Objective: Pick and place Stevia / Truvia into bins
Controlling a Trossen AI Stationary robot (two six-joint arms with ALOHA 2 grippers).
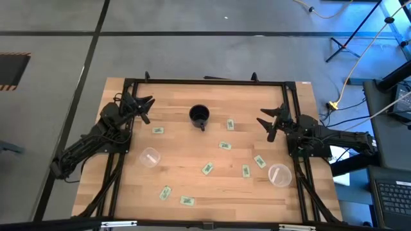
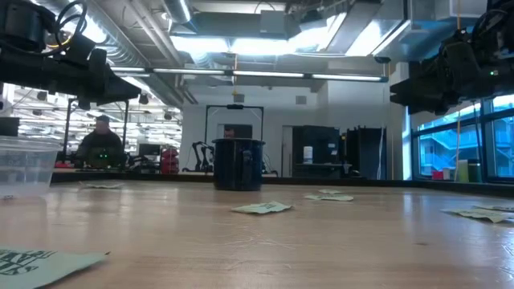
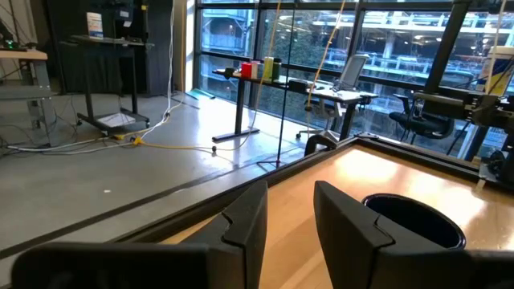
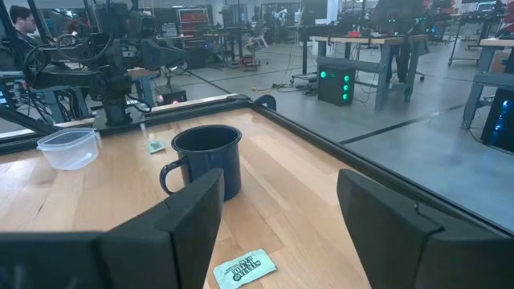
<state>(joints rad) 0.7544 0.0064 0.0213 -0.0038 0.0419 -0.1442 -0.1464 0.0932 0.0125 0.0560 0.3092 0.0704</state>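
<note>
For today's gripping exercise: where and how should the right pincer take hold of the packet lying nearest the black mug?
The packet lies flat on the table, so come straight down from above. Probably close the open right pincer across its short width, fingers touching the wood either side.

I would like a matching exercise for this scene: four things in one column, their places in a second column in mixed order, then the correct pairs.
Things:
1. black mug
2. left end effector
3. right end effector
4. clear cup with a whitish rim

Places:
A. raised near the table's left edge, open and empty
B. near the table's right front corner
C. far middle of the table
D. raised near the table's right edge, open and empty

Pairs: 1-C, 2-A, 3-D, 4-B
</note>
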